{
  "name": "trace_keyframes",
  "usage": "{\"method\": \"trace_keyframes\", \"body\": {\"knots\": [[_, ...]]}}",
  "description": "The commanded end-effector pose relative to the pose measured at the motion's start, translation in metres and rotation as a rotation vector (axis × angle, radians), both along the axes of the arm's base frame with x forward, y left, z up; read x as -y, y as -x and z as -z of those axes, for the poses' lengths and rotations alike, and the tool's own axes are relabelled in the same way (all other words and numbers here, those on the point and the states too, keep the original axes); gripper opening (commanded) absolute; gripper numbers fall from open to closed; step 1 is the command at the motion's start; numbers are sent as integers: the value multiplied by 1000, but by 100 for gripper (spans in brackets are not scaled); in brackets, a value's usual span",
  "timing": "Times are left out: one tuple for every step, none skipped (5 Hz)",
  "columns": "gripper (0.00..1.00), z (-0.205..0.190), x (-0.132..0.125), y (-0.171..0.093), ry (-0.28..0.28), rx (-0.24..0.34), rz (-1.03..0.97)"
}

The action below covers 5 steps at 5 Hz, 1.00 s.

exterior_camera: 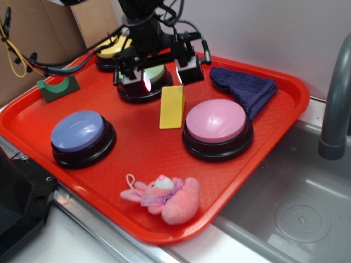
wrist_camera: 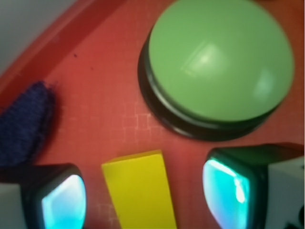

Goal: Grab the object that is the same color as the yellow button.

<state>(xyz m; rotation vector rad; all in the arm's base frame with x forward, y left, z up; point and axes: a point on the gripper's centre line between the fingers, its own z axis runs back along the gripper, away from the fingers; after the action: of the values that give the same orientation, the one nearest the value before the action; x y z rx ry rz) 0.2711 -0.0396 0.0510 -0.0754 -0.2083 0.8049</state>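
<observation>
The object, a plain yellow wedge block [exterior_camera: 172, 107], stands upright near the middle of the red tray [exterior_camera: 137, 150]. In the wrist view the yellow wedge [wrist_camera: 139, 190] lies between my two fingers with clear gaps on both sides. My gripper [exterior_camera: 163, 76] hangs open just above and behind the wedge, over the green-topped button [exterior_camera: 154, 74] [wrist_camera: 220, 59]. The yellow button [exterior_camera: 111, 48] sits at the tray's back left, partly hidden by my arm.
A blue button [exterior_camera: 79, 132] sits front left and a pink button [exterior_camera: 216, 121] right of the wedge. A dark blue cloth [exterior_camera: 244, 87] [wrist_camera: 24, 124] lies back right, a pink plush toy [exterior_camera: 164, 197] at the front, a green arch block [exterior_camera: 57, 87] at the left rim. A sink [exterior_camera: 296, 208] is right.
</observation>
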Motion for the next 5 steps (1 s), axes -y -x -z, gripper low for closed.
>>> {"method": "trace_keyframes", "body": {"knots": [[100, 4, 4, -22, -13, 25, -9], [100, 11, 5, -25, 0, -22, -7], [0, 11, 3, -26, 2, -18, -33], [0, 6, 2, -25, -15, -21, -34], [0, -19, -6, -23, -42, 16, 3]]}}
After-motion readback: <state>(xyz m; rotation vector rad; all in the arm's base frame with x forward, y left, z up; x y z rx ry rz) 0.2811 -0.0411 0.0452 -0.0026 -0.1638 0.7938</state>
